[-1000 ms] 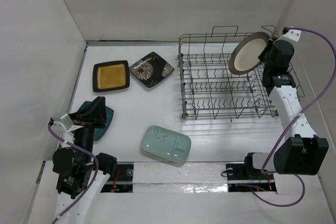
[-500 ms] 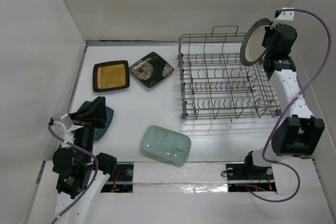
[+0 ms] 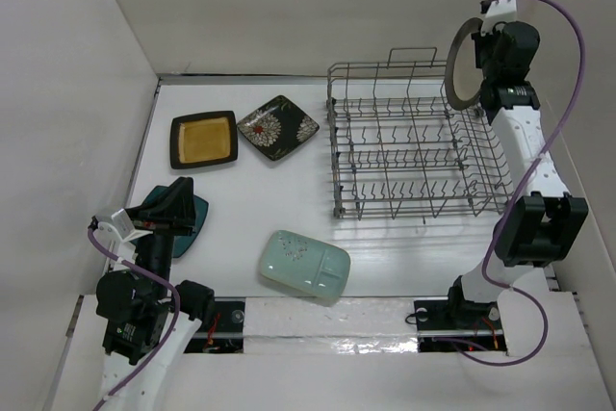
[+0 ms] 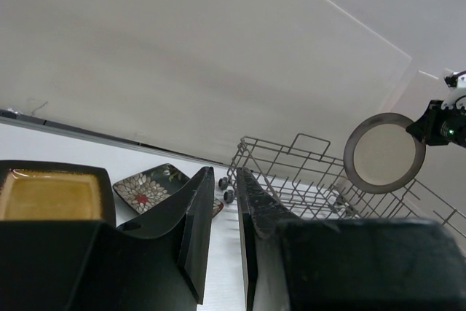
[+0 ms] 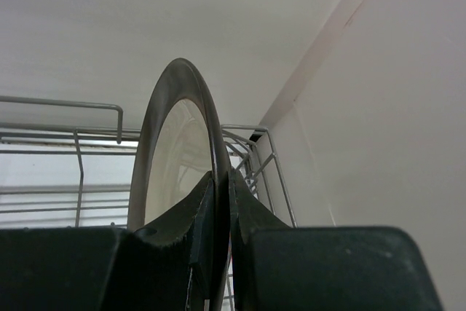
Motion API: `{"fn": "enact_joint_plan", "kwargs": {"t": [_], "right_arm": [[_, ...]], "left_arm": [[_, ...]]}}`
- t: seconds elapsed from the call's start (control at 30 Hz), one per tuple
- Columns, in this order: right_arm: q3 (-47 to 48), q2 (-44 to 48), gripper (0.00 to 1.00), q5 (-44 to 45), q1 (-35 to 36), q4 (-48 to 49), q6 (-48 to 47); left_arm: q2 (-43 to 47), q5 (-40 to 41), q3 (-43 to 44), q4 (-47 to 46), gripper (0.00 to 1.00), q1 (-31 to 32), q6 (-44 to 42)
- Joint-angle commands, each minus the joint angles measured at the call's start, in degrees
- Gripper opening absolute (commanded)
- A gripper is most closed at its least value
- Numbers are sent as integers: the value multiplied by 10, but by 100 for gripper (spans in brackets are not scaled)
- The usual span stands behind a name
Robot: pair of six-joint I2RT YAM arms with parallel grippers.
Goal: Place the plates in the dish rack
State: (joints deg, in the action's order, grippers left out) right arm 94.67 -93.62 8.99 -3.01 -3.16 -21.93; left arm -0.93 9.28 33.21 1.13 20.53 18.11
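Right gripper (image 3: 484, 50) (image 5: 220, 180): fingers clamped on the dark rim of the round cream plate (image 3: 462, 64) (image 5: 171, 165) (image 4: 384, 152), one finger on each face; the plate stands on edge, upright, its cream face turned left, raised over the far right corner of the dish rack (image 3: 404, 156) (image 5: 73, 136) (image 4: 291, 172), whose wires show beyond and below it in the right wrist view. Dish rack: grey wire basket with upright tines, on the right half of the white table (image 3: 250, 199), small wheels at its left side. Left gripper (image 3: 178, 201) (image 4: 226, 180): fingers narrowly parted with nothing between them, pointing towards the far wall, poised above the dark teal plate (image 3: 199, 211) at the near left of the table; it is well clear of that plate. Pale mint plate (image 3: 304, 265): flat on the table, near edge, right of the left gripper and near-left of the rack, well apart from both. Black square plate with yellow centre (image 3: 204, 140) (image 4: 49, 194): flat, far left, beyond the left gripper. Black square plate with white flowers (image 3: 278, 127) (image 4: 149, 187): flat, turned cornerwise, just right of the yellow-centred one, between it and the rack's far left corner, touching neither
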Motion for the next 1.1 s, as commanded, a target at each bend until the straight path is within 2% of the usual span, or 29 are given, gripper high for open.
{"fn": "enact_joint_plan", "kwargs": {"t": [0.0,0.33,0.57,0.77,0.93,1.07], "right_arm": [[31,14,0,4,10,97,-37],[-27,1,0,11,26,109,-45],[-98,3,0,52,38,162,-67],[-144,-6,0,26,38,187,-36],[-199,-19,0,52,44,242,-8],[-229,-24,13,89,65,282,-6]], "left_arm": [[25,2,3,-23,17,4,1],[22,3,3,-23,17,9,2],[14,-1,2,-23,17,9,1],[-2,3,2,-24,16,9,2],[-8,4,2,-25,17,9,-1],[-14,2,3,-24,17,9,-1]]}}
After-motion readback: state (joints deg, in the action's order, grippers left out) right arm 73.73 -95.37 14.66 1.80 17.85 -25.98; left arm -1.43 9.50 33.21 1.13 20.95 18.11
